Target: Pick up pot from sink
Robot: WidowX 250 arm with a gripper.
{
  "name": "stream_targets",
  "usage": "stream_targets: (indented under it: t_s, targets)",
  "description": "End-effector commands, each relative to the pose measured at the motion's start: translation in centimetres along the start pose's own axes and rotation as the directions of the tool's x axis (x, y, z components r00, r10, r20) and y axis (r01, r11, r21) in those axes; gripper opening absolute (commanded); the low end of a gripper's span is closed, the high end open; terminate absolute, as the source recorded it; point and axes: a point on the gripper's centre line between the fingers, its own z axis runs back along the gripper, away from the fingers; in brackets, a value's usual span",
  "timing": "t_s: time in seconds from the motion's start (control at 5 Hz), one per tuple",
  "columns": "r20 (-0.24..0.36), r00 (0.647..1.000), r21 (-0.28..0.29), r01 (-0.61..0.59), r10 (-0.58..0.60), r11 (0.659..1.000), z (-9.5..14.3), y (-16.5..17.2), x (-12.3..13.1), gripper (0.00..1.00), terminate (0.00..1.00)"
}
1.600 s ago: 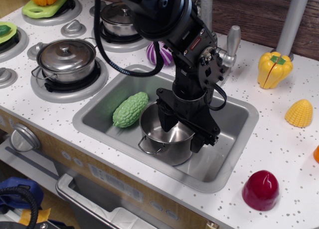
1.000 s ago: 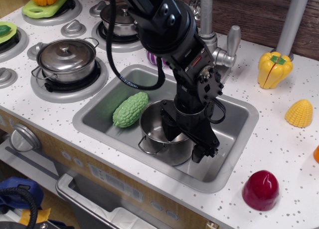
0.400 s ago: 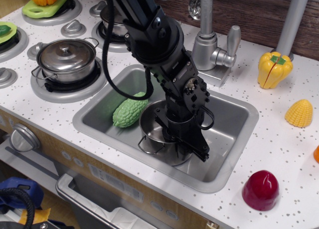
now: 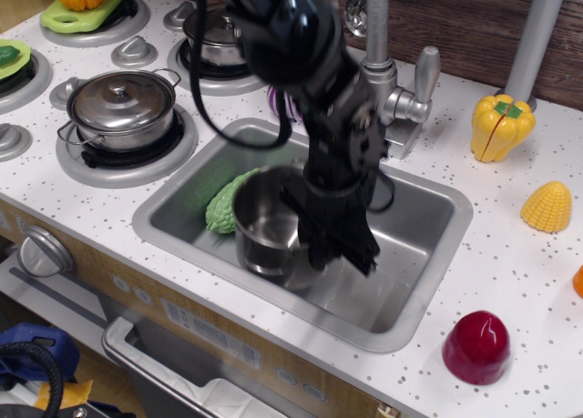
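Speckled white play-kitchen surface (image 4: 537,281), steel sink (image 4: 419,290) sunk in middle. Only one view. Pot (image 4: 264,222) off sink floor, tilted, above left half of basin. Gripper (image 4: 314,227) clamped on pot's right rim, as far as motion blur allows (fingertips smeared). Pot likely light, rigid, slick metal; rim pinch lets it swing, grip firm. Green gourd (image 4: 223,209) just behind pot, faucet (image 4: 387,72) near arm, lidded pot (image 4: 123,104) on burner well apart.
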Motion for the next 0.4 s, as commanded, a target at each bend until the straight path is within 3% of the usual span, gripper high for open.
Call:
stream_targets:
  t_s: [0.0, 0.2]
  targets:
    - [0.026, 1.000, 0.049, 0.006, -0.008, 0.999, 6.1, 2.7, 1.5, 0.00, 0.00]
    - [0.021, 1.000, 0.068, 0.021, -0.022, 0.997, 7.7, 2.7, 1.5, 0.00, 1.00]
